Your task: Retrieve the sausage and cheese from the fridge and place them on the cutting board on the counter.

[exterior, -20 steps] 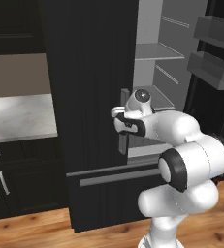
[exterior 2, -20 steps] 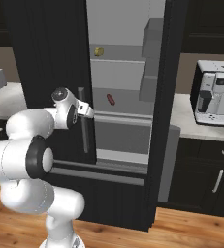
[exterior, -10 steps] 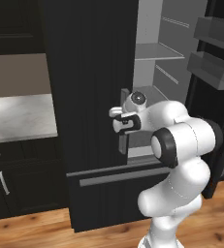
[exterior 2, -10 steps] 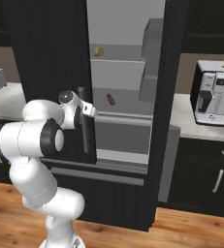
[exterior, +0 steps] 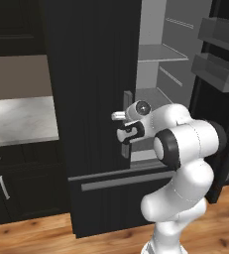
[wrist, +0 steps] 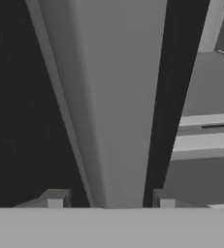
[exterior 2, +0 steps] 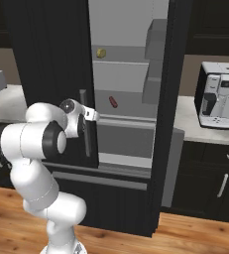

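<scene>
Hand [wrist: 111, 201] straddles fridge [exterior 2: 46, 59] door handle [wrist: 116, 101]; grip unclear; coffee machine [exterior 2: 218, 101] right.

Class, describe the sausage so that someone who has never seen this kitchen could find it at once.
Start at the tall black fridge, whose right door stands open on a light grey interior. Go to the middle shelf: the sausage lies there alone. It is a short, dark reddish-brown cylinder, unlike the small round yellowish cheese on the shelf above.
</scene>
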Controlling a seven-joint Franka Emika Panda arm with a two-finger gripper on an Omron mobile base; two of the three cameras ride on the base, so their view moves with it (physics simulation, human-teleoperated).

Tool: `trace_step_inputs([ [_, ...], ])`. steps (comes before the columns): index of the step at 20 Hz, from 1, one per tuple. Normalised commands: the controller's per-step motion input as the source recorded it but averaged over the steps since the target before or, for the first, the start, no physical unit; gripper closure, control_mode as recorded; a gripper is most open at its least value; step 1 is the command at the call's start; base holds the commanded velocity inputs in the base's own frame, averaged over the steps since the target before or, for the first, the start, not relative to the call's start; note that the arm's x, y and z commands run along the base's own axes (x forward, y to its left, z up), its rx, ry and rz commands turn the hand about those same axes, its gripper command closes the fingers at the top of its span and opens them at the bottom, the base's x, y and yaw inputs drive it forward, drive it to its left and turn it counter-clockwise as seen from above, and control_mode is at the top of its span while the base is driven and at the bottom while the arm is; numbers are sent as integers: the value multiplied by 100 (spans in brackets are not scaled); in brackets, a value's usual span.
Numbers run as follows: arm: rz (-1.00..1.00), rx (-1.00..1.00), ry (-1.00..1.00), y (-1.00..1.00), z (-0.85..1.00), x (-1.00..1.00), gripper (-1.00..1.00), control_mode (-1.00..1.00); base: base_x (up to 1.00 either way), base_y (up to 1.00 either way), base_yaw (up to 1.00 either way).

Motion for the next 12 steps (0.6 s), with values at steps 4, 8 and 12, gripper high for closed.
trace_step_inputs([
  [4, -7, 0, 8, 33, 4, 17, 100, -100, 0, 0, 0],
  [8, -12, -4, 9, 96, 8, -45, 100, -100, 0, 0, 0],
  [12, -19, -6, 2, 98, 0, -73, 100, -100, 0, 0, 0],
])
